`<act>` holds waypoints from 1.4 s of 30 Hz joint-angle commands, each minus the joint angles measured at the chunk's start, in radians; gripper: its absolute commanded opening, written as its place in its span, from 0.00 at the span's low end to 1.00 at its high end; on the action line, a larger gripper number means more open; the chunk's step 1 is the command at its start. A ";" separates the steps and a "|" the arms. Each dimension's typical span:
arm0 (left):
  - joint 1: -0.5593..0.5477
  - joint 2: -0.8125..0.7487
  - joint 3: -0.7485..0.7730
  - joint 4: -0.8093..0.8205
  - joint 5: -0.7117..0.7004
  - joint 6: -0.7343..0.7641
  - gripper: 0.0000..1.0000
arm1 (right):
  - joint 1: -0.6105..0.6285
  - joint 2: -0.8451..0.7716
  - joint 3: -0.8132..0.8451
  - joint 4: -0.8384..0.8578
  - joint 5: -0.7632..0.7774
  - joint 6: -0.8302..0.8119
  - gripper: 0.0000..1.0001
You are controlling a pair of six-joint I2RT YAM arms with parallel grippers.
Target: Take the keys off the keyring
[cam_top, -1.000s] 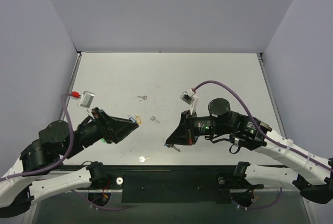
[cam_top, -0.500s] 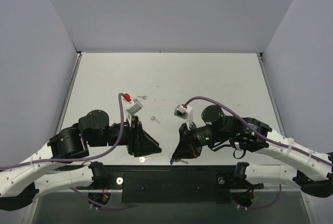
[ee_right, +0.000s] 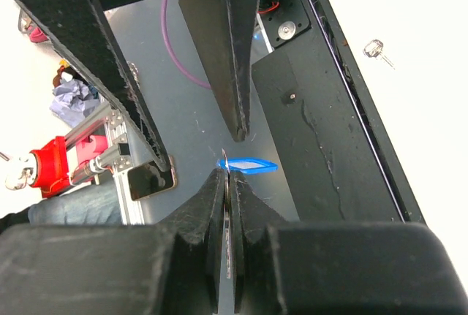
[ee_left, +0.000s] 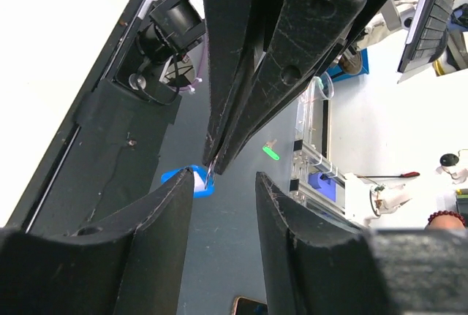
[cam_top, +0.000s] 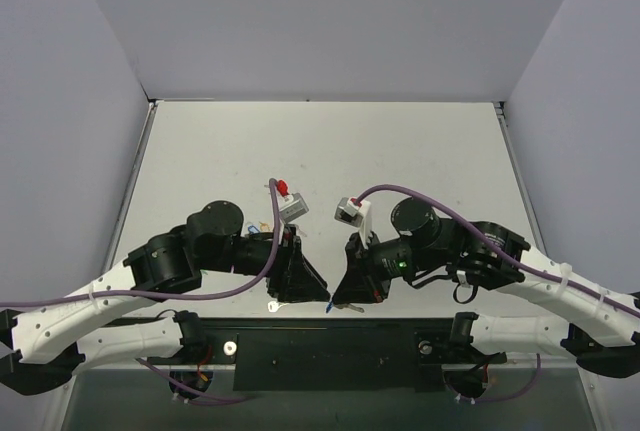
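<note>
My right gripper (cam_top: 338, 301) (ee_right: 227, 172) is shut on a thin silver key, seen edge-on between its fingers (ee_right: 228, 183). The bright-blue key tag (ee_right: 248, 164) hangs at the fingertips, over the table's front edge; it also shows in the top view (cam_top: 328, 304) and the left wrist view (ee_left: 180, 182). My left gripper (cam_top: 318, 294) (ee_left: 223, 180) is open and faces the right one tip to tip. One of its fingertips (ee_right: 239, 134) is just beside the tag, and the tag is partly hidden behind its left finger (ee_left: 146, 242). The ring is too small to make out.
A pale-headed key (cam_top: 274, 305) lies on the white table (cam_top: 400, 151) at its front edge, left of the grippers. The black mounting strip (cam_top: 330, 346) runs along the near edge. A small orange tag (cam_top: 263, 226) peeks out beside the left arm. Grey walls enclose the table.
The left arm has swung right from the table's left side to meet the right gripper. The right gripper, still holding key and tag, has moved slightly toward the front edge.
</note>
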 commanded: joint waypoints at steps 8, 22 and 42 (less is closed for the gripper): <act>0.001 0.012 -0.002 0.130 0.067 -0.001 0.42 | 0.017 0.012 0.071 -0.028 0.003 -0.033 0.00; 0.001 0.000 -0.060 0.137 0.059 -0.033 0.36 | 0.025 0.018 0.084 -0.028 -0.002 -0.055 0.00; -0.001 0.000 -0.066 0.157 0.085 -0.043 0.16 | 0.025 0.021 0.105 -0.018 -0.034 -0.075 0.00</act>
